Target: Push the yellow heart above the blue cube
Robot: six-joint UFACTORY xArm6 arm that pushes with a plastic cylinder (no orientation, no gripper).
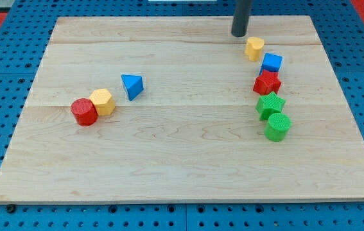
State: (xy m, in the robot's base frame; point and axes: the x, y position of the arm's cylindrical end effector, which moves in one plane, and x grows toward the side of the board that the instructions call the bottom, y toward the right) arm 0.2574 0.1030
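My tip, a bare rod holding nothing, stands just above-left of the yellow heart, which lies touching or nearly touching the blue cube at the heart's lower right. The push looks nearly finished; 1 short nudge rightward should do. The board's top edge is near, leaving little room.

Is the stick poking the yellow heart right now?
No, my tip sits just up and to the view's left of the yellow heart, with a sliver of bare board showing between them.
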